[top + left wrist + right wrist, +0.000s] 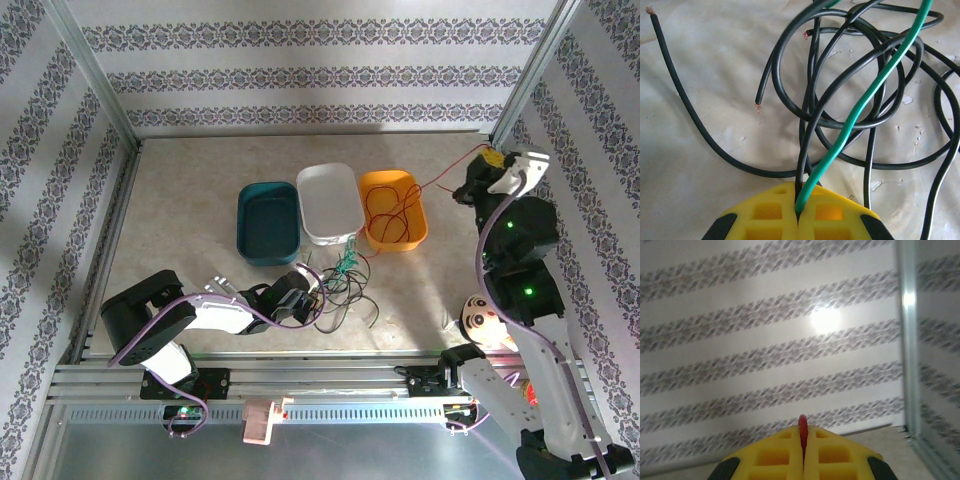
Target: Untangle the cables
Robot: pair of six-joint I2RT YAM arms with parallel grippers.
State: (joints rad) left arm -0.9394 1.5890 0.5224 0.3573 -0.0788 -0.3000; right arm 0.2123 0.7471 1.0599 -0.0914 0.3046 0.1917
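Nearest the bases, the left jaws are clenched on a thin green plastic-coated cable [860, 107]. One strand of the thin black cables [790, 65] appears pinched in with it, right where both leave the bunch. Just ahead, the black loops lie crossed over one another on the pale marbled surface [695, 165], several frayed ends lying free. Farther off, a thin red cable [803, 427] coils in the orange oval plastic tray [398, 243]. It rises to the right jaws, clamped on it high by the far right corner. These wires look light, limp and a little springy, so a pulled strand will likely drag its neighbours. A free end seems a better hold than mid-loop.
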